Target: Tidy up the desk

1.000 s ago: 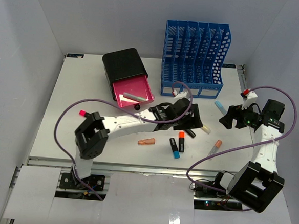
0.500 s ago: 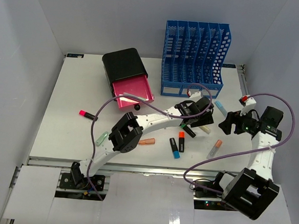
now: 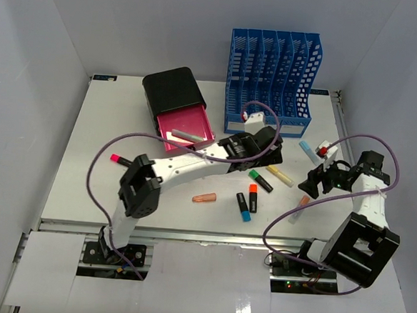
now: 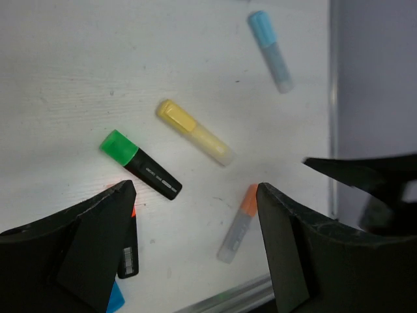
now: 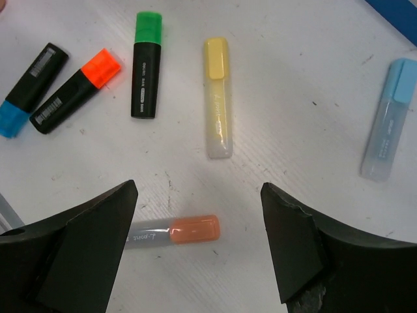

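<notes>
Left wrist: left gripper (image 4: 195, 192) agape, empty; right gripper (image 5: 199, 192) likewise, above highlighters (image 4: 194, 132) on desk (image 4: 78, 59).

arms (image 3: 181, 166): white links, black joints | cables (image 3: 90, 166): purple | jaws: black

The left hand (image 4: 194, 189), 2 fingers (image 4: 98, 241) apart, faces a yellow highlighter (image 4: 193, 132) lying on the desk (image 4: 65, 65).

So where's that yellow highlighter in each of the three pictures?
Top view: the yellow highlighter lies right of centre, slanting.
Left wrist view: yellow highlighter near the middle, slanting down to the right.
Right wrist view: yellow highlighter upper middle, standing upright in the picture.
Shared landmark: the green-capped marker right beside it.
</notes>
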